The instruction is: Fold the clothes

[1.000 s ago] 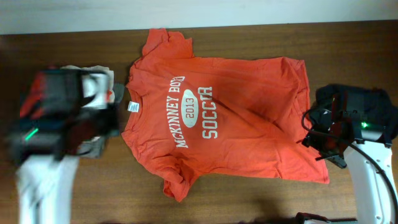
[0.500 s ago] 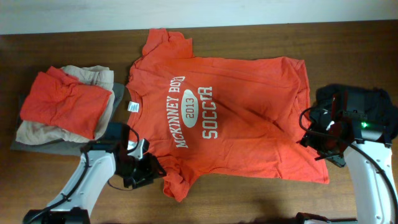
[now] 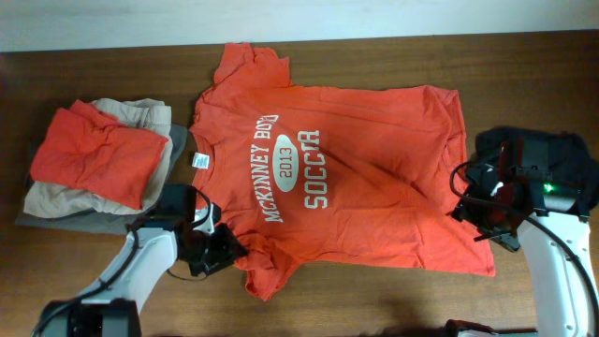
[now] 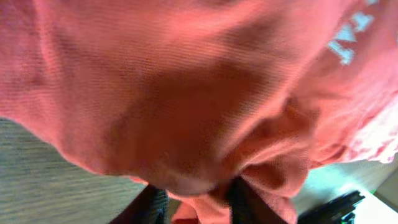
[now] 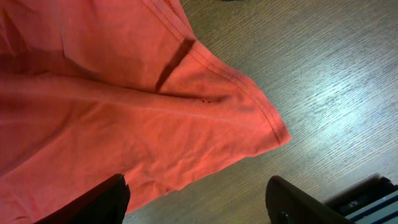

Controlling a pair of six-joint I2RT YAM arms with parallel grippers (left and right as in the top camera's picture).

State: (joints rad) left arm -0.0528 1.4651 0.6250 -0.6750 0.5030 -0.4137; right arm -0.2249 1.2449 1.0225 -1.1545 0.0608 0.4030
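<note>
- The T-shirt [image 3: 374, 178] lies spread flat across the middle of the overhead view, front side up on the wooden table [image 3: 374, 304].
- It is orange-red and short-sleeved. Its neck is turned to the left of the frame and its hem to the right.
- White chest lettering [image 3: 290, 173] runs sideways around an oval with "2013" in it. A small white neck label [image 3: 198, 161] sits at the collar.
- One sleeve points to the upper edge of the frame, and the other to the lower edge, where it is rumpled.
- Shallow creases run across the body, and the lower right hem corner lies flat.
- The left gripper [image 3: 220, 251] sits at the shirt's lower left edge, by the lower sleeve. In the left wrist view its jaws stand narrow, and a bunch of the orange fabric fills the gap and touches both fingers [image 4: 245, 199].
- The right gripper [image 5: 199, 208] is at the hem on the right of the frame. Its jaws are wide apart above a double-stitched hem corner [image 5: 267, 127] and hold nothing.
- A folded stack [image 3: 94, 164] lies at the left of the frame, with an orange-red piece on top of beige ones.
</note>
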